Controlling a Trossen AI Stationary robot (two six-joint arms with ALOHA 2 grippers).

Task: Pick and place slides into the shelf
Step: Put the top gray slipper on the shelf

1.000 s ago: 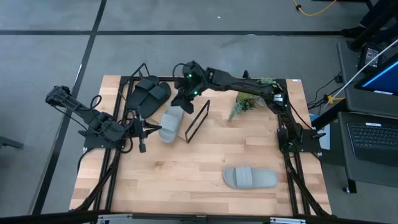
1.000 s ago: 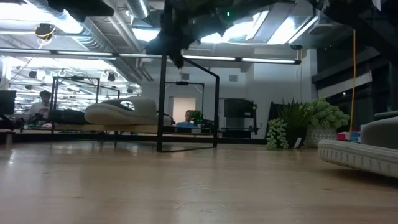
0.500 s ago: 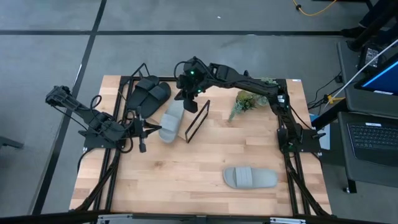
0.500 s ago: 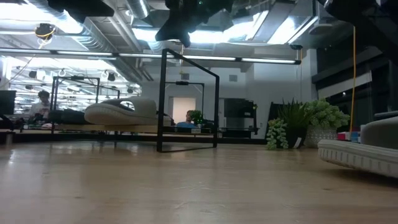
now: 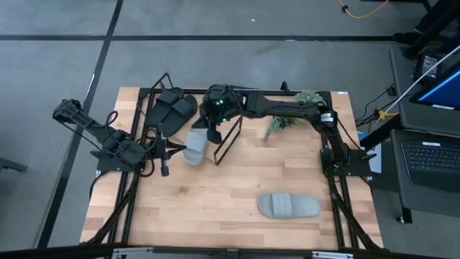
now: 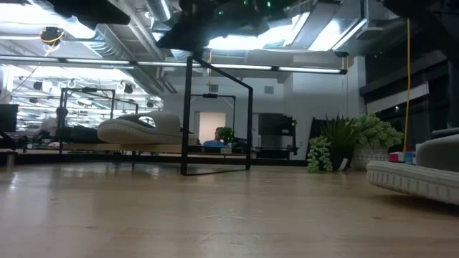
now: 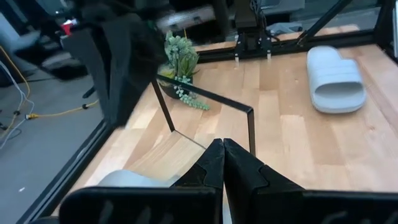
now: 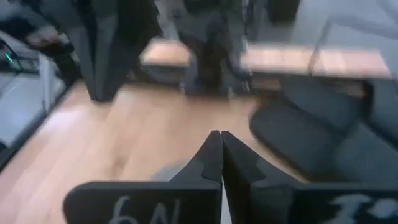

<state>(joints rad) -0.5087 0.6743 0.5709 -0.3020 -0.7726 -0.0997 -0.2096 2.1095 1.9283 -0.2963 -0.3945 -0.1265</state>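
From above, the shelf [image 5: 208,133] sits at the far left of the wooden counter [image 5: 230,194]. Its thin black wire loop [image 5: 228,139] stands up at the right end. Two black slides [image 5: 172,108] lie side by side on it, long way slanting near-left to far-right. A grey slide [image 5: 195,144] lies beside them, long way running near to far. Another grey slide [image 5: 289,206] lies near right, well apart, long way left to right. The right claw [image 5: 213,135] hangs over the shelf, shut and holding nothing. The left claw [image 5: 164,170] waits at the left, shut too.

Low down, the grey slide [image 6: 140,129] looks smooth and rounded. Only here the shelf's plank [image 6: 143,149] shows as thin and flat.

The left wrist view shows a small green plant [image 7: 180,59].

The right wrist view is blurry, with black slides [image 8: 323,140] close ahead.
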